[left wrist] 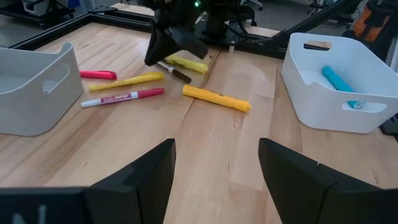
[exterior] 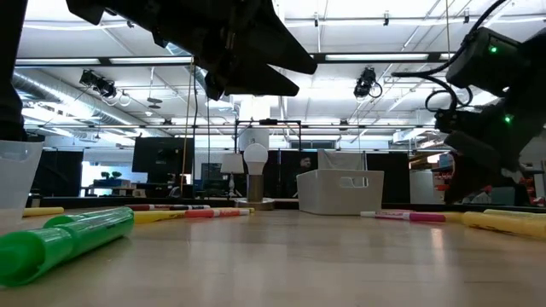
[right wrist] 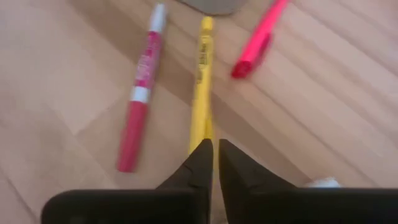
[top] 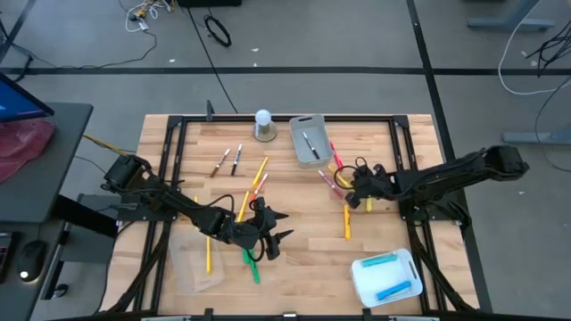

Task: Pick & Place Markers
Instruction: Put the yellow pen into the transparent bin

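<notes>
While the left claw (top: 270, 234) waits spread apart, the right claw (right wrist: 211, 163) beside the grey bin (top: 310, 141) is almost shut above a yellow marker (right wrist: 202, 93) on the bench (top: 303, 223).

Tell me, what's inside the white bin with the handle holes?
The white bin holds two blue markers. Nothing else shows inside; the left wrist view hides its floor behind the wall.

- Both arms are showing as dark, jointed links with black cables running along them.
- The right arm (exterior: 495, 77) is glowing with small green lights.
- The left gripper's fingers (left wrist: 149, 180) are looking broad, black and wedge-shaped.
- The right gripper's fingers (right wrist: 200, 163) are tapering to black points.
</notes>
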